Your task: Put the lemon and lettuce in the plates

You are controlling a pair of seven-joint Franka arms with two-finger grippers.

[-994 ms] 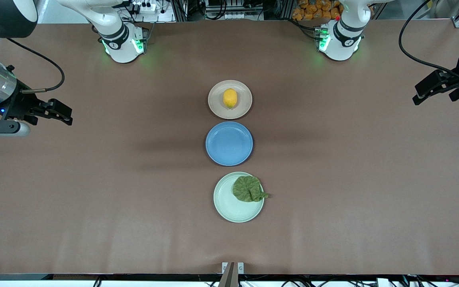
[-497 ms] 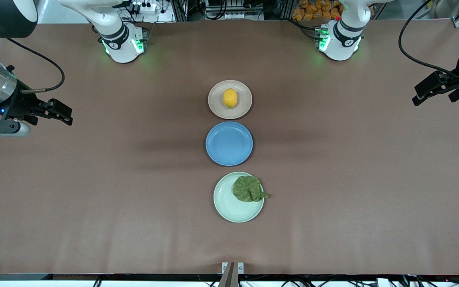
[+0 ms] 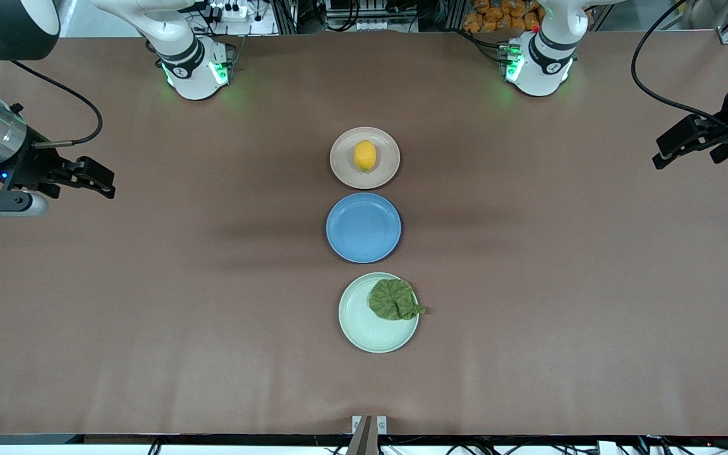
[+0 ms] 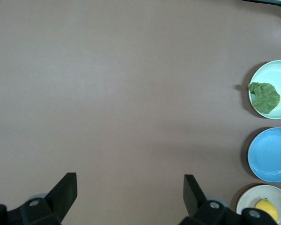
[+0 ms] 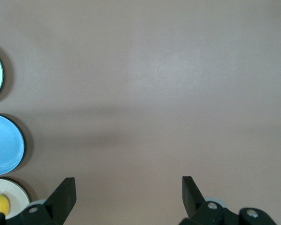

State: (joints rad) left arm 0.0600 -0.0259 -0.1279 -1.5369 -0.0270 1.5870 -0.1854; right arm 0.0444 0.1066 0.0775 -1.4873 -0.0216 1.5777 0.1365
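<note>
Almost nothing is moving since the earlier pictures. The left gripper (image 3: 661, 159) is staying over its own end of the table. The plates and the food are sitting just where they were.

Nearest the front camera, the mint green plate (image 3: 364, 328) is lying flat on the table (image 3: 149, 316). The lettuce (image 3: 394, 299) is resting in it, up against the rim on the side toward the left arm. Its pointed stem is poking out over the edge a little. It looks like it was dropped there from that side.

Next, in the middle, the blue plate (image 3: 363, 227) is sitting with nothing in it.

Farther away, the beige-pink plate (image 3: 364, 158) is holding the lemon (image 3: 364, 155), right near its middle, so it should not be rolling off.

So both foods are already in plates, and the job looks done.

The two grippers are hanging well apart from the plates, one over each end of the table. The left gripper's fingers (image 4: 65, 187) are spread wide and holding nothing. The right gripper (image 3: 102, 180) is waiting, and its fingers (image 5: 63, 190) are spread wide and empty too. They seem to be staying out of the way.
</note>
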